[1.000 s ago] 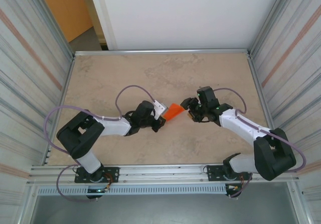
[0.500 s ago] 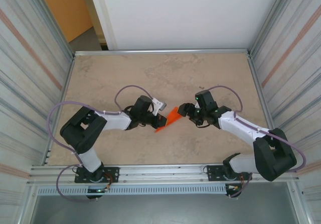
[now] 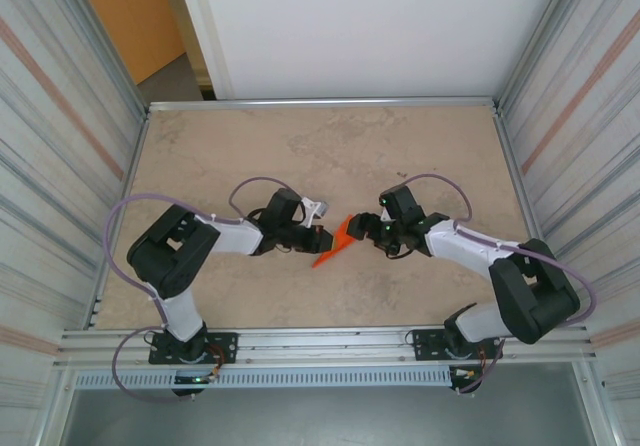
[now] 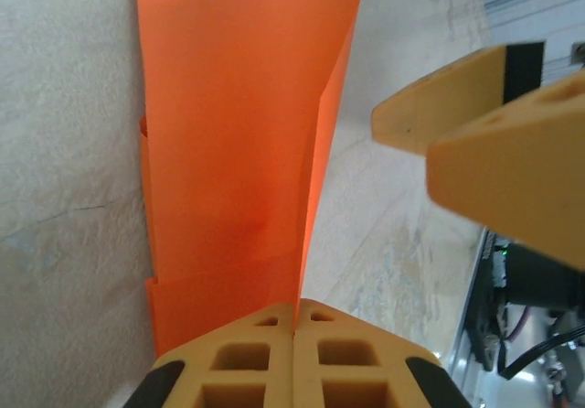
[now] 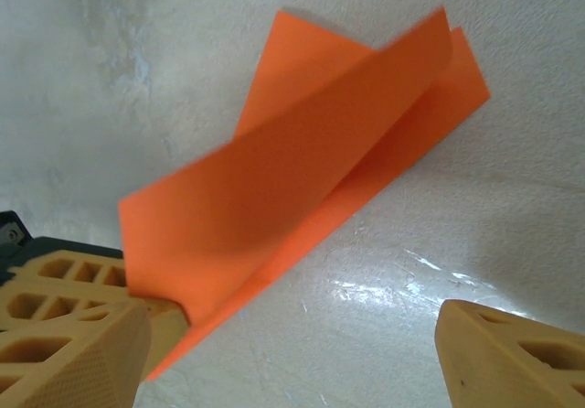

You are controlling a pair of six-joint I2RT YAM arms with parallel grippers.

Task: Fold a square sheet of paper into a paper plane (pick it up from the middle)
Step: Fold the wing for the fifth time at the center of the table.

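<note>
Pinching creased orange paper plane (image 3: 334, 242), left claw (image 3: 322, 236), mottled beige table (image 3: 300, 146)

We note the paper plane (image 3: 335, 242): bright orange, folded long and narrow along a centre crease, flaps parted, one end pinched in the left pincer (image 3: 322, 237), mid-table (image 3: 200, 146).

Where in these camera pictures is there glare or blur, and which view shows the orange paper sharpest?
Right wrist view: a white glare streak on the table below the orange paper, whose upper edge is smeared. Left wrist view: the paper's creases look sharpest, while the right gripper's fingers beside it are soft. Top external view: even light, faint shadows, no glare.
</note>
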